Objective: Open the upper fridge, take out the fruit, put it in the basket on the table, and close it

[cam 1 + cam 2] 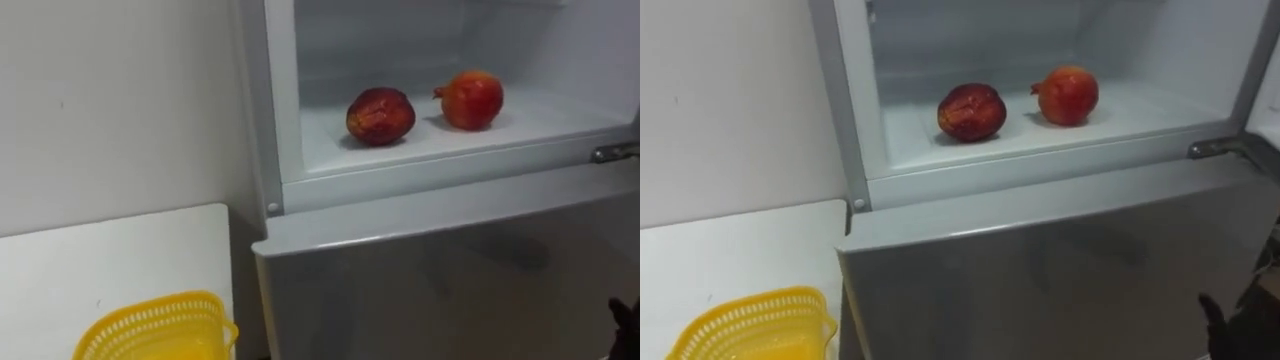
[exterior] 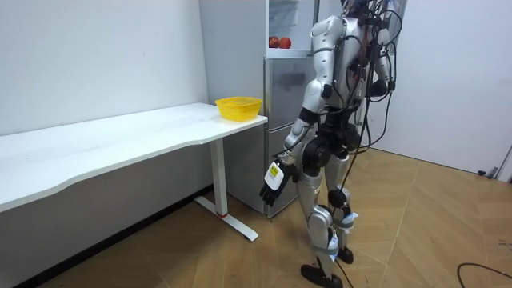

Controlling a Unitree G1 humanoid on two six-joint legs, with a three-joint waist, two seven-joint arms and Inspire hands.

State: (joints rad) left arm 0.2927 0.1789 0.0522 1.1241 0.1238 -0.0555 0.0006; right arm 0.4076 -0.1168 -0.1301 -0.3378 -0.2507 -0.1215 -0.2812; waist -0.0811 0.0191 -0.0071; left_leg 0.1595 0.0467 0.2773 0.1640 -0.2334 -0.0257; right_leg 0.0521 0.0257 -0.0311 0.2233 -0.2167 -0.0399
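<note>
Although the upper compartment (image 1: pixel 450 150) of the fridge (image 1: pixel 400 215) already stands open, the retrieving itself has not begun, as far as I can judge: both fruits lie on the white shelf inside and nothing is held by the robot. The darker pomegranate (image 1: pixel 380 116) lies toward the left of the shelf and the brighter pomegranate (image 1: pixel 470 99) just beside it on the right and a little deeper; they are near each other but apart. In the room view the robot stands upright close in front of the fridge, with the end of the white table (image 1: pixel 120 260) at its left side. Its left hand (image 2: pixel 274 180) hangs low beside the thigh, the fingers loose and empty, well below the shelf and well apart from both fruits. At the lower right edge of the eye views a dark shape comes in, which I take for the right hand (image 1: pixel 1245 335); whether it is spread or closed I cannot tell, and it is in front of the lower door, far under the fruits. What is left is therefore nearly everything: to raise a hand to the shelf, to take a pomegranate and to bring it out. The yellow basket (image 1: pixel 160 325) on the table near the fridge is probably the place for it.
</note>
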